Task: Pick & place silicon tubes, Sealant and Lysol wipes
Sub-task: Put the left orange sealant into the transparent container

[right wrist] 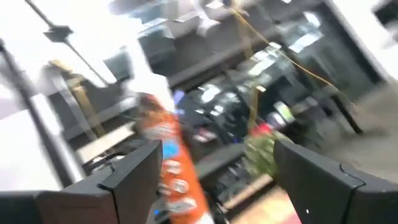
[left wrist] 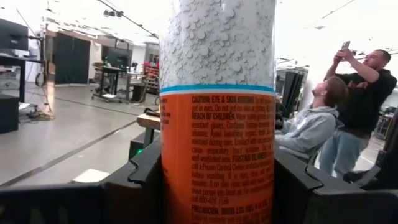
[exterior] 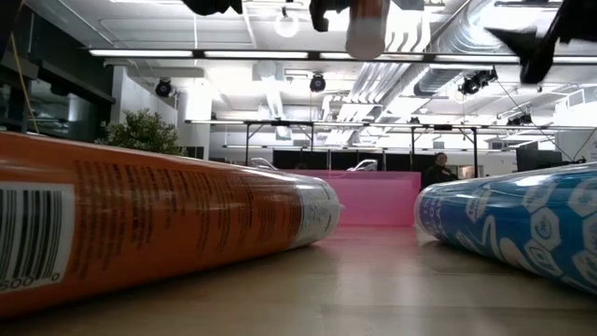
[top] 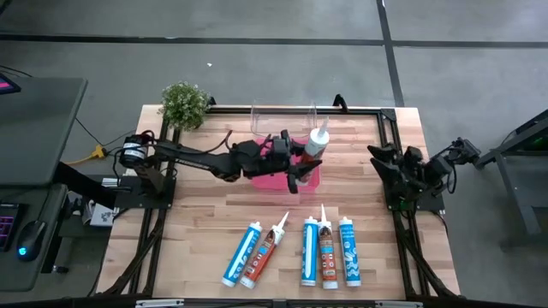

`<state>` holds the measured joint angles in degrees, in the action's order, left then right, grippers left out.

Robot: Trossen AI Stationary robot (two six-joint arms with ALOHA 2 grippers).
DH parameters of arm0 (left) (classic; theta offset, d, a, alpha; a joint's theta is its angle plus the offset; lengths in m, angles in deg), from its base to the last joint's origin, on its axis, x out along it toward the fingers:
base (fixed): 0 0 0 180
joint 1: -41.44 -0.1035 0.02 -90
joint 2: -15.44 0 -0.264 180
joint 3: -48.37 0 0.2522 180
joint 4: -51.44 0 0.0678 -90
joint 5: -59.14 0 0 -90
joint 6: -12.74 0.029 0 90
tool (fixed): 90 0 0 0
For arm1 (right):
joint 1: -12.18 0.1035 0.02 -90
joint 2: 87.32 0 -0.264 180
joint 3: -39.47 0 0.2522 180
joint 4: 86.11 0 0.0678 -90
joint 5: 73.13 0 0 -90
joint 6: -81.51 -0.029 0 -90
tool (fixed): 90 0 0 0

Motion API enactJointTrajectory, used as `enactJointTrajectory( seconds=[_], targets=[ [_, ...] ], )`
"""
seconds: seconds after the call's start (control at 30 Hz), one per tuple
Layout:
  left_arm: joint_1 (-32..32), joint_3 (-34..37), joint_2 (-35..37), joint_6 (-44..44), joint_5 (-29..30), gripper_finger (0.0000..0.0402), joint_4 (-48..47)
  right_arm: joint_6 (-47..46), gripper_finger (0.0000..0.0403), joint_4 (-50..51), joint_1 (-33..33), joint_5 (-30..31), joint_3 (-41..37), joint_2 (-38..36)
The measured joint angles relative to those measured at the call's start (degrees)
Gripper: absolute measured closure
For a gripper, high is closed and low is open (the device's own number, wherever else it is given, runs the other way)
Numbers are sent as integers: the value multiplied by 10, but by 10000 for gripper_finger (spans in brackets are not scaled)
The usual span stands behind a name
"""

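My left gripper (top: 297,167) is shut on a white and orange sealant tube (top: 315,141), held in the air over the pink bin (top: 276,176) at the table's middle. The tube fills the left wrist view (left wrist: 217,93), and its lower end shows at the top of the low view (exterior: 367,28). Several more tubes lie flat in a row near the table's front edge, among them a blue one (top: 242,254) and an orange one (top: 265,251). My right gripper (top: 381,158) waits open and empty at the table's right side. My left gripper pinches the tube's orange part (left wrist: 217,186) between its two fingers, one finger (left wrist: 140,180) on each side. The fingers come level from the table's left and lie across the tube. The tube stands about upright, nozzle (top: 324,127) up, lifted clear above the bin.
A clear container (top: 282,120) stands behind the pink bin. A small plant (top: 184,103) sits at the far left corner. An orange tube (exterior: 140,224) and a blue one (exterior: 513,229) lie close in the low view. Two people (left wrist: 348,106) are in the room beyond.
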<state>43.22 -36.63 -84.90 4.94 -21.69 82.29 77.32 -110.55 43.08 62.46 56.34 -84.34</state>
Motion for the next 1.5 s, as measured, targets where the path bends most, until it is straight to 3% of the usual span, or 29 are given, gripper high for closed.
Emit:
enactJointTrajectory(
  seconds=[0.07, 0.27, 0.43, 0.73, 0.93, 1.23, 1.5],
  targets=[
    [-8, 0, 0, -1, -12, 218, 6, 23, 100, 32, 0, 8, 22, 0],
    [-26, 0, 0, -2, -37, 219, 24, 40, 100, 278, 0, 143, 105, 0],
    [-33, 0, 0, -2, -50, 219, 24, -16, 100, 399, 0, 152, 146, 0],
    [-33, 0, -1, -15, -58, 219, 29, -18, 100, 406, 0, 148, 147, 0],
    [-33, 0, -1, -15, -64, 219, 29, -19, 100, 401, 0, 106, 147, 0],
    [-33, 0, -1, -15, -73, 219, 29, -25, 100, 404, 0, -3, 147, 0],
    [-41, 0, -1, -14, -82, 219, 28, -25, 100, 379, -1, -12, 149, 37]
  ],
)
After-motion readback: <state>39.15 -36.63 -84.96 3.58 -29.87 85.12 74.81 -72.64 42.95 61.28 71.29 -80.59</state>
